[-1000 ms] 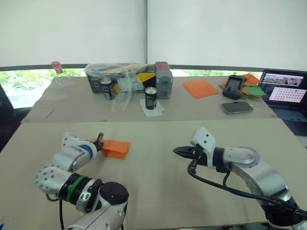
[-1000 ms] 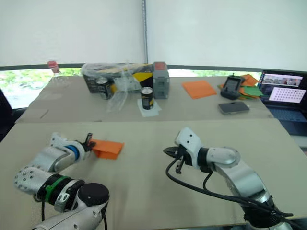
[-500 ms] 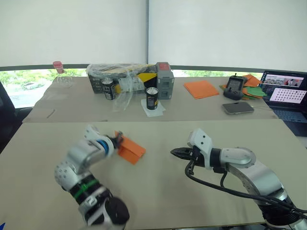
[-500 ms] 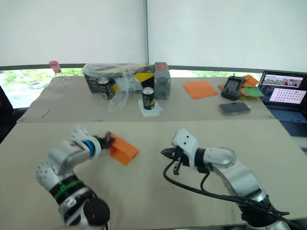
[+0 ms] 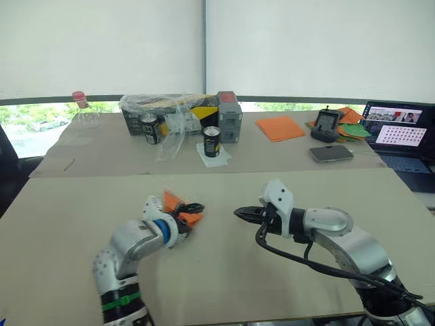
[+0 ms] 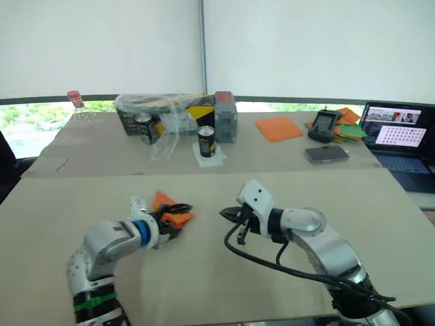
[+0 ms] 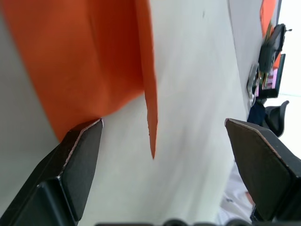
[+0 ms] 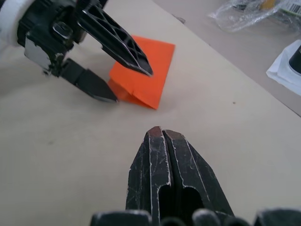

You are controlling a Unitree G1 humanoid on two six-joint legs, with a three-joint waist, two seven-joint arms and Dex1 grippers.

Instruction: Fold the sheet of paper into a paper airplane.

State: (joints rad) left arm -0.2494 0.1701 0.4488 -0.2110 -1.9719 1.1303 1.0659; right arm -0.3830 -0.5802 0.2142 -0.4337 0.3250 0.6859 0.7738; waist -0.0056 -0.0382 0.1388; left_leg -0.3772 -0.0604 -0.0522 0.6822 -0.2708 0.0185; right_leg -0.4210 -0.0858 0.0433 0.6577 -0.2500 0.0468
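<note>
The sheet of paper (image 5: 170, 201) is a folded bright orange piece lying on the near table, left of centre. My left gripper (image 5: 188, 212) stands wide open over it. In the right wrist view one finger (image 8: 123, 47) crosses above the paper (image 8: 153, 77) and the other rests on the table beside its folded edge. In the left wrist view the paper (image 7: 80, 61) lies just beyond the spread fingertips. My right gripper (image 5: 239, 212) is shut and empty, a short way to the right of the paper, pointing at it.
On the far table stand two cans (image 5: 212, 141), a plastic-wrapped box (image 5: 170, 109), a stack of orange sheets (image 5: 283, 127), a phone (image 5: 331, 153), green papers (image 5: 358, 130) and a laptop (image 5: 397, 136). A seam (image 5: 204, 172) divides the two tabletops.
My left gripper swung to the right, carrying the folded paper toward the table's middle, then opened wide and let go of it. The right gripper stayed shut and edged slightly left.
</note>
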